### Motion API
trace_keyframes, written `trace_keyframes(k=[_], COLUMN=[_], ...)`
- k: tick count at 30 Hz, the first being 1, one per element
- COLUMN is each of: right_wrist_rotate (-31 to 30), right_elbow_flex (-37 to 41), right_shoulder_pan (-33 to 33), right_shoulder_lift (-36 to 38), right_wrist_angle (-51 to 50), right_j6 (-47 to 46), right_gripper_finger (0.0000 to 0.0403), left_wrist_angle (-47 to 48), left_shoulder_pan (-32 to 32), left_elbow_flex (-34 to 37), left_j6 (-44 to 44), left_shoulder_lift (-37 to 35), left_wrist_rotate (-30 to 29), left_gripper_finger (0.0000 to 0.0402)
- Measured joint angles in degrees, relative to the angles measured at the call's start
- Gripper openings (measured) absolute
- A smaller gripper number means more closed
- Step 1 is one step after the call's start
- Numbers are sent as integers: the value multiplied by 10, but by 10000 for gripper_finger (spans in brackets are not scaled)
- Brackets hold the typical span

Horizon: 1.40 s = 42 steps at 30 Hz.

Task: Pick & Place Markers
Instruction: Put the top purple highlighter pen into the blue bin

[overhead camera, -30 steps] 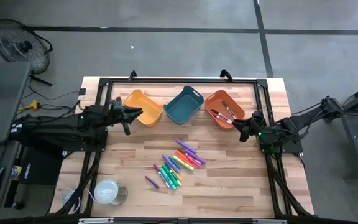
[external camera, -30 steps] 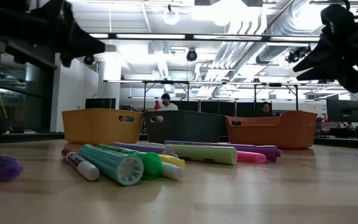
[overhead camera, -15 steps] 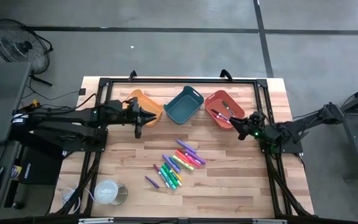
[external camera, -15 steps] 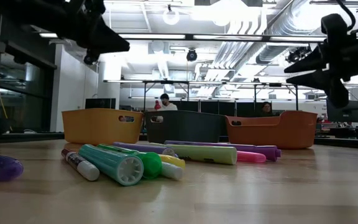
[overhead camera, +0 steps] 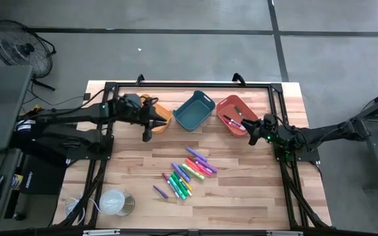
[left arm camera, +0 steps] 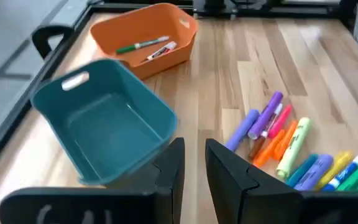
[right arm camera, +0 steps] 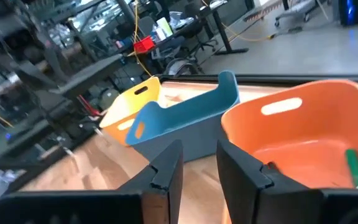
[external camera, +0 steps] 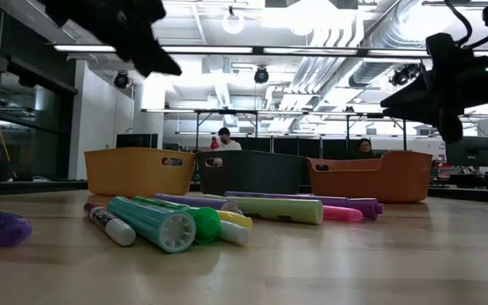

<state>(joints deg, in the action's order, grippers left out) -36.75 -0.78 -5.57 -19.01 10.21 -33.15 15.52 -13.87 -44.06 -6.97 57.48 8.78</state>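
The markers (overhead camera: 186, 174) lie in a loose heap on the wooden table, also seen in the low view (external camera: 185, 219) and the left wrist view (left arm camera: 284, 146). Three more markers (left arm camera: 146, 47) lie inside the orange bin (overhead camera: 233, 115). My left gripper (overhead camera: 159, 123) hangs above the near right side of the yellow bin (overhead camera: 159, 111), pointing toward the teal bin (overhead camera: 194, 110); it is open by a narrow gap (left arm camera: 194, 165), with nothing in it. My right gripper (overhead camera: 249, 130) hovers by the orange bin's near side, open and empty (right arm camera: 199, 163).
Three bins stand in a row at the table's far side: yellow, teal and orange. A white round cup (overhead camera: 113, 202) sits near the front left corner. A black frame (overhead camera: 110, 92) runs around the work area. Bare wood lies between the bins and the heap.
My left gripper has swung toward the table's right edge, from left of the yellow bin to above its right side, tipping its fingers downward. My right gripper has rolled and sunk a little beside the orange bin.
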Motion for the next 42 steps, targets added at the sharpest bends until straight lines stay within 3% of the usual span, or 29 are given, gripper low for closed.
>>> trace_keyframes(k=[4,13,20,31,42], right_wrist_rotate=[3,7,26,28,28], right_elbow_flex=[0,0,0,0,0], right_shoulder_pan=[0,0,0,0,0], right_shoulder_lift=[0,0,-2,-1,-1], right_wrist_angle=[0,-5,-15,-27,-40], right_j6=[32,36,36,31,20], right_gripper_finger=[85,85,85,85,85], left_wrist_angle=[61,67,89,129,173], left_shoulder_pan=[0,20,65,88,110], left_elbow_flex=[-34,-84,-134,-228,-326], left_j6=[-41,-124,-213,-242,-313], left_shoulder_lift=[42,129,221,352,452], left_wrist_rotate=[29,63,-3,0,-15], left_gripper_finger=[62,62,65,158,167])
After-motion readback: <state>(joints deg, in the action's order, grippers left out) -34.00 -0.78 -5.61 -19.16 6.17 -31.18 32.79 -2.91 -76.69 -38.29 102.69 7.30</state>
